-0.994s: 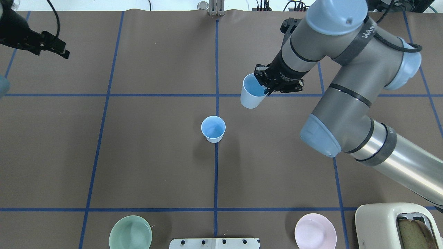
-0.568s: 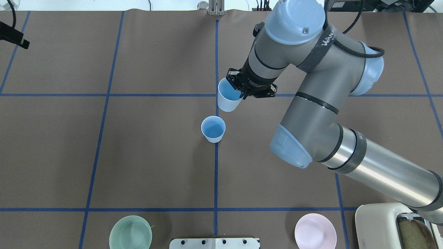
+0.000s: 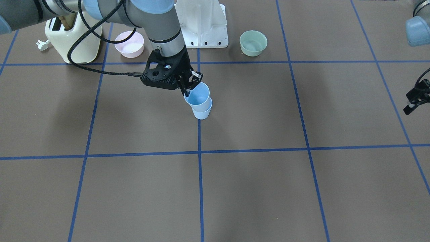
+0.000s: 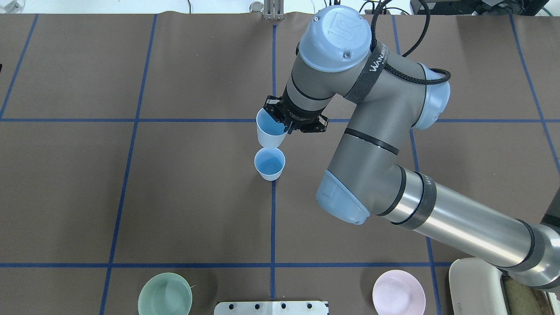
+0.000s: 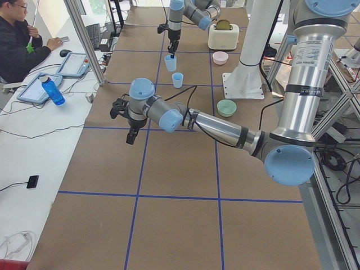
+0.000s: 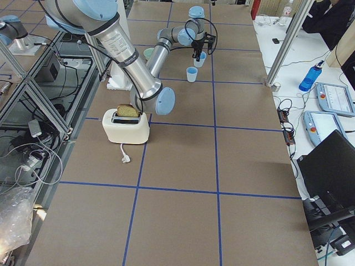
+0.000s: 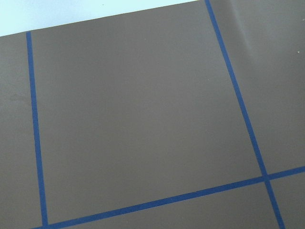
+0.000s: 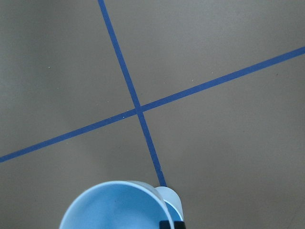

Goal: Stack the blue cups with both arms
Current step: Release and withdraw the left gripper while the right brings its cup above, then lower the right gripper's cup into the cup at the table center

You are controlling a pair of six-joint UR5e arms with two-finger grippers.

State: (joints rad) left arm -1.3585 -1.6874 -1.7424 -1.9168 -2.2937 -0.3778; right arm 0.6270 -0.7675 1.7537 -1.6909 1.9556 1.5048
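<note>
One blue cup (image 4: pixel 269 163) stands upright on the centre blue tape line; it also shows in the front view (image 3: pixel 202 114). My right gripper (image 4: pixel 284 124) is shut on the rim of the second blue cup (image 4: pixel 269 132) and holds it in the air. In the front view the held cup (image 3: pixel 198 96) hangs just over the standing one, slightly offset. The right wrist view shows the held cup (image 8: pixel 114 207) with the standing cup's rim (image 8: pixel 170 196) peeking out beside it. My left gripper (image 3: pixel 415 101) is far off at the table's side, open and empty.
A mint-green bowl (image 4: pixel 165 294) and a pink bowl (image 4: pixel 398 292) sit near the robot's base. A cream toaster (image 3: pixel 69 37) with bread stands beside the pink bowl, its plug lying on the table. The white pedestal (image 3: pixel 201 23) is between the bowls.
My right arm has carried the held cup leftward to just beyond the standing cup. My left gripper has pulled back out of the overhead view on the left.
</note>
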